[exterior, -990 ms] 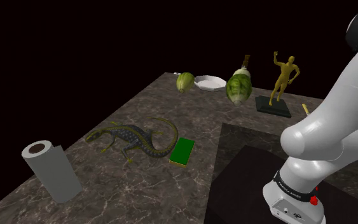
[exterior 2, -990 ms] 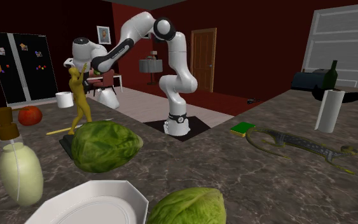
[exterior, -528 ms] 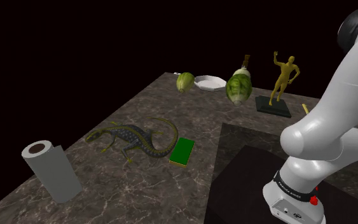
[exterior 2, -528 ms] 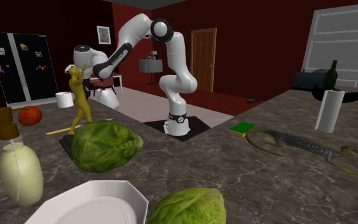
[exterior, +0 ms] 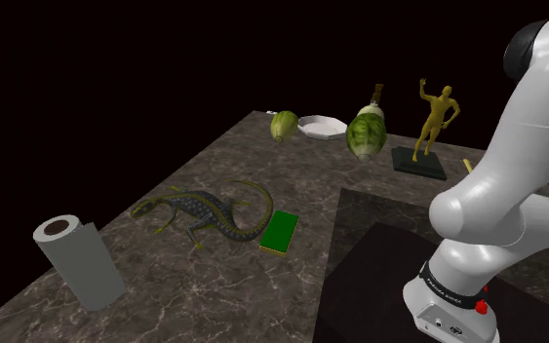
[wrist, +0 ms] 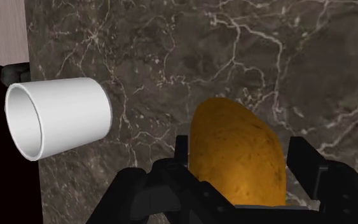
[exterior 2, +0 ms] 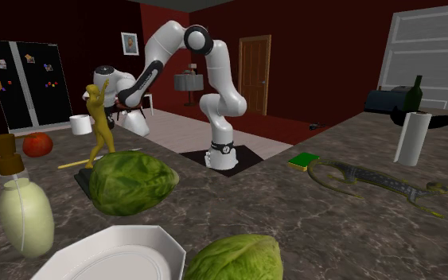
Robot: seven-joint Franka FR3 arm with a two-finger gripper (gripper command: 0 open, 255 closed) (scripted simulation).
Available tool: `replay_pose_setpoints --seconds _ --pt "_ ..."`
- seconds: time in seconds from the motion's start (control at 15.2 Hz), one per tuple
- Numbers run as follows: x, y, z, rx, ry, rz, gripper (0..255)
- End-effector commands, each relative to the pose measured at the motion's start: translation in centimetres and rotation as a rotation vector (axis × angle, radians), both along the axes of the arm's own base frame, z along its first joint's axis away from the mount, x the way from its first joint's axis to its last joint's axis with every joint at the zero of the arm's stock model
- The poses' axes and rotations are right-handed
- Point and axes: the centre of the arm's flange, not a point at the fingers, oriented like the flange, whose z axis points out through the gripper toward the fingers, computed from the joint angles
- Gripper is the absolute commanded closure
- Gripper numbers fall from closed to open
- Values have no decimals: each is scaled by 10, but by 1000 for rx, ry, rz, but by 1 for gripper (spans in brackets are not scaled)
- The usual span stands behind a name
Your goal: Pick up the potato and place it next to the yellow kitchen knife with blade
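Between the black fingers [wrist: 182, 153] of the gripper [wrist: 240, 146] we see the potato [wrist: 234, 159], golden-brown and clasped on both sides. We take the tool as closed on it and carrying it clear of the marble counter [wrist: 171, 51]. Near the gripper in the wrist view, a white cup [wrist: 60, 118] stands upright at the counter's edge, with a black area beyond that edge.

From the second exterior view, the arm stretches toward that view's left, and its hand sits behind the yellow figurine [exterior 2: 99, 119]. The yellow knife [exterior 2: 72, 165] lies flat on the counter at the figurine's foot, toward the counter's edge on that view's left.

We judge the pick done and the carry toward the knife as the step in hand. To do it well, we would:

- Travel with the potato high enough to clear the cup, then come round the figurine rather than over its raised arm.
- Choose bare marble on the knife's open side, away from the figurine.
- Lower until the potato rests on the surface before we part the fingers, because a rounded thing dropped from any height may roll against the blade or off the edge.
- Set its long side along the knife, near it but not touching.
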Motion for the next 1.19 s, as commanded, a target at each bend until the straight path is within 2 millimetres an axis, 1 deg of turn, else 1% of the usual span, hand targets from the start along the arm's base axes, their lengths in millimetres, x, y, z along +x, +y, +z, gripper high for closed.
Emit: replay_pose_setpoints --seconds 0.0,0.26,0.79,0.86,1.12 --pt "-1 1 -15 9 1 -5 255" --pt "-1 1 -36 9 1 -5 255" --pt "-2 1 -37 9 1 -5 255" --pt "-2 1 -37 9 1 -5 0" --pt "-2 0 -36 9 1 -5 0"
